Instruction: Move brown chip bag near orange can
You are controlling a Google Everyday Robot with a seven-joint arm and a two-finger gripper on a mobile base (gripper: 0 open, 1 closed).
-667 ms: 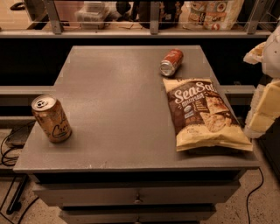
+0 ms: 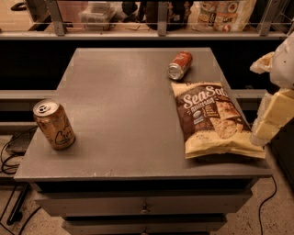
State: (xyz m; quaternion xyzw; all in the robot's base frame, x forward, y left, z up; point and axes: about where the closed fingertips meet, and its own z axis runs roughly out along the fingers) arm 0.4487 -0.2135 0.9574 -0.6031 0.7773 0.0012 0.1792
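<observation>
The brown chip bag point(image 2: 210, 120) lies flat on the right side of the grey table point(image 2: 124, 101), dark brown centre, cream-yellow edges, white "Sea Salt" lettering. The orange can point(image 2: 54, 124) stands upright near the table's front left corner, golden-orange with black script and a silver top. My gripper point(image 2: 268, 120) hangs at the right edge of the view, just off the table's right side, its cream-coloured tip close to the bag's lower right corner. It holds nothing that I can see.
A darker red-orange can point(image 2: 179, 64) lies on its side at the back right, just beyond the bag. A shelf rail with bags and containers point(image 2: 220, 13) runs behind the table. Drawers point(image 2: 144, 204) sit under the tabletop. Cables point(image 2: 9, 160) lie on the floor at left.
The gripper has shifted slightly down and toward the bag's lower right corner. The bag and both cans have not moved.
</observation>
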